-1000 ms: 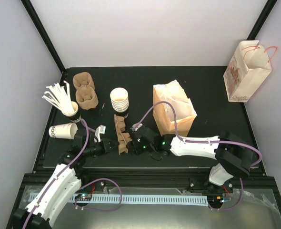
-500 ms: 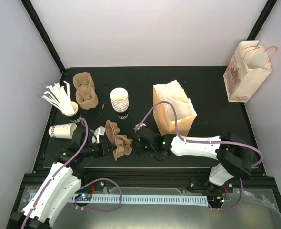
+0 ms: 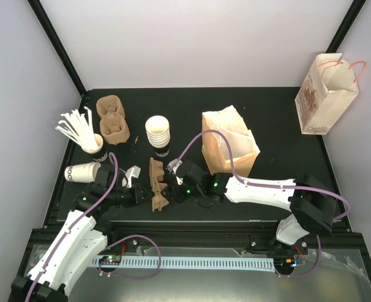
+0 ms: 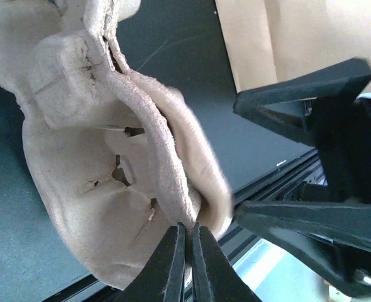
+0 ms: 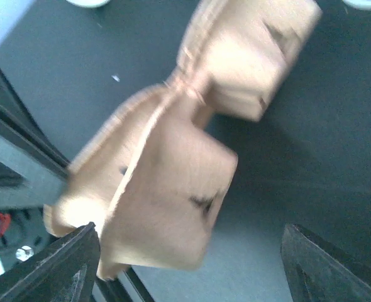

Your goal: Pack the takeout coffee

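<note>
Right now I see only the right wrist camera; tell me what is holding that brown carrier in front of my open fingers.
Observer: The left gripper is shut on the rim of the carrier; the left wrist view shows it pinching the edge.
Operator: Now locate the cups for me.
Observer: In the top view, a stack of white cups stands just beyond the carrier.
Operator: Give me the bag.
Observer: The brown paper bag stands open, to the right of that stack.
</note>
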You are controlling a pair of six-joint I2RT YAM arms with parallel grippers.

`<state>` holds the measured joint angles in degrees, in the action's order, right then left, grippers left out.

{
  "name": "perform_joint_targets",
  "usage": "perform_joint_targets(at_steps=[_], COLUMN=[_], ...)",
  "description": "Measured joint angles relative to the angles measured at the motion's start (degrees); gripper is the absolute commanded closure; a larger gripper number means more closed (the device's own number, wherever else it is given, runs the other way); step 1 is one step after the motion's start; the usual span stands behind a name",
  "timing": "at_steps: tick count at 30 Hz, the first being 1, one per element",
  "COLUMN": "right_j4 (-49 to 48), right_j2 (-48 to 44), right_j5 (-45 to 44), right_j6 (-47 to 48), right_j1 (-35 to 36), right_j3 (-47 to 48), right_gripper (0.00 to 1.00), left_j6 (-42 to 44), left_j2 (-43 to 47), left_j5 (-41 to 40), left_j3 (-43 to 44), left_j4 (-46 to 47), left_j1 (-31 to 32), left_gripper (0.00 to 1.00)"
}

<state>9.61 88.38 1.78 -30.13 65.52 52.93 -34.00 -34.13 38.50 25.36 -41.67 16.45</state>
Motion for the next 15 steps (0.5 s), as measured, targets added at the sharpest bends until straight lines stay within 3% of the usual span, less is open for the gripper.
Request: perform_joint_targets(at_steps=[15], right_j4=[6.1], right_j2=[8.7], right_j5=[-1.0], right_j6=[-0.5], right_j1=[-0.7], right_j3=[16.1], right_gripper=[0.24], left_j6=[0.0], left_j2=[1.5], left_j5=[1.0], left_j3=[-2.0], left_j4=[1.4], left_j1=[0.0], left_gripper=[0.95])
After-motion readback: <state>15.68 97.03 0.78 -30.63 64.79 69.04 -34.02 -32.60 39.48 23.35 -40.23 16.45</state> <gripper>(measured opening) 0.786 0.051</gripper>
